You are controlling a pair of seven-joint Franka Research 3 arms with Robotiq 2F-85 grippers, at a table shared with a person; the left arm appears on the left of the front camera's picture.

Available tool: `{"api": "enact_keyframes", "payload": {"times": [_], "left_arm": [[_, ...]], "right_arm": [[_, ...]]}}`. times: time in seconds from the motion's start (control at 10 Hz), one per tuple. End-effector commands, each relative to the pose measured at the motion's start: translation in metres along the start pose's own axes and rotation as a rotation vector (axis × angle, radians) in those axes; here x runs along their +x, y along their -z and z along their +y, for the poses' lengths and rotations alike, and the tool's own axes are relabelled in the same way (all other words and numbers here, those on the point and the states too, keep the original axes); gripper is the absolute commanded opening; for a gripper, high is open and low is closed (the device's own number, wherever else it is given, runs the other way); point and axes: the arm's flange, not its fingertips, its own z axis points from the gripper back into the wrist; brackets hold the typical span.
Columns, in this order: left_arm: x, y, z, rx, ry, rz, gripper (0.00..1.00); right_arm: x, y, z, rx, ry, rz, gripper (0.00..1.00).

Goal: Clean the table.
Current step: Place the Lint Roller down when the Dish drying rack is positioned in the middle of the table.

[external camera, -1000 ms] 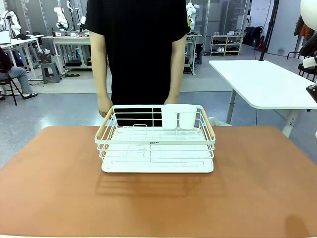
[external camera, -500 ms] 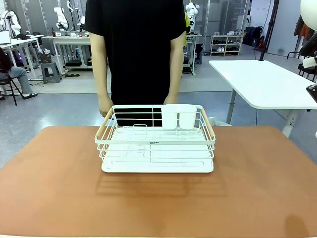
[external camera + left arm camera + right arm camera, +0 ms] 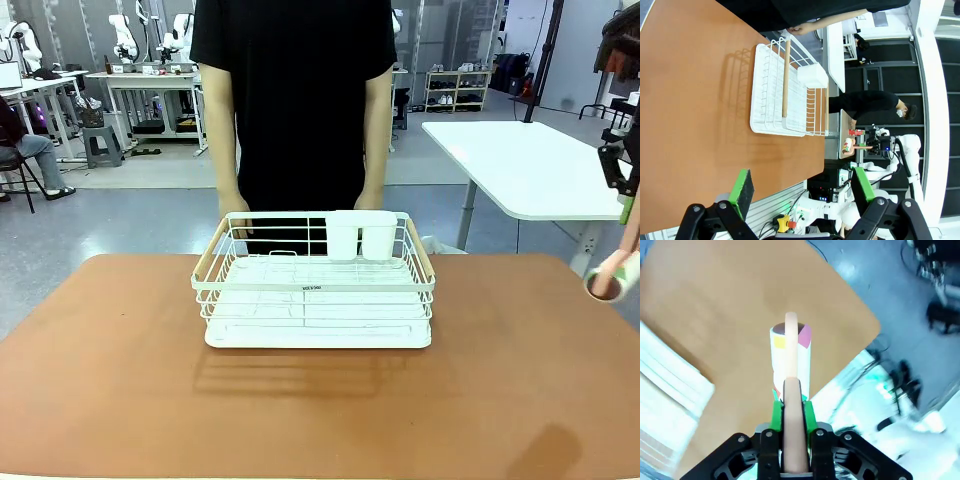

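Note:
The reddish-brown table (image 3: 120, 380) spans the front view, with a white wire rack (image 3: 315, 290) standing on its far middle. My right gripper (image 3: 627, 195) hangs at the right edge, above the table's right end. It is shut on the beige handle (image 3: 791, 375) of a cleaning roller, whose white roll (image 3: 610, 282) points down and left, off the surface. In the right wrist view the roll (image 3: 777, 357) carries yellow and pink patches. My left gripper (image 3: 802, 192) is open and holds nothing, high over the table (image 3: 695, 100), and the rack (image 3: 785, 90) lies sideways beyond it.
A person in black stands at the far side, both hands (image 3: 235, 215) by the rack's back rim. Two white cups (image 3: 360, 235) sit in the rack's back right corner. A white-topped table (image 3: 530, 170) stands off to the right behind.
My right gripper has come into the front view at the right edge, carrying the roller. Its shadow on the table slid left. The person shifted slightly to the right.

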Motion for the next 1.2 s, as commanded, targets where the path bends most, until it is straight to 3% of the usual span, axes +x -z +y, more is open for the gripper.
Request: {"api": "enact_keyframes", "payload": {"times": [0.0, 0.1, 0.2, 0.4, 0.5, 0.6, 0.9, 1.1], "left_arm": [[0.001, -0.003, -0.002, -0.026, 0.019, -0.006, 1.0], [0.001, -0.003, -0.002, -0.026, 0.019, -0.006, 1.0], [0.001, -0.003, -0.002, -0.026, 0.019, -0.006, 1.0], [0.001, -0.003, -0.002, -0.026, 0.019, -0.006, 1.0], [0.001, -0.003, -0.002, -0.026, 0.019, -0.006, 1.0], [0.001, -0.003, -0.002, -0.026, 0.019, -0.006, 1.0], [0.001, -0.003, -0.002, -0.026, 0.019, -0.006, 1.0], [0.001, -0.003, -0.002, -0.026, 0.019, -0.006, 1.0]], "right_arm": [[-0.006, 0.007, 0.014, 0.153, 0.604, -0.118, 0.21], [-0.002, 0.009, 0.023, 0.177, 0.711, -0.061, 0.21], [0.002, 0.016, 0.034, 0.226, 0.842, -0.086, 0.21], [0.006, 0.034, 0.052, 0.343, 0.857, -0.149, 0.21], [0.011, 0.04, 0.056, 0.391, 0.888, -0.123, 0.21], [0.015, 0.051, 0.062, 0.446, 0.865, -0.099, 0.21], [0.023, 0.104, 0.081, 0.409, 0.683, -0.074, 0.21], [0.031, 0.126, 0.092, 0.438, 0.655, -0.086, 0.21]]}}
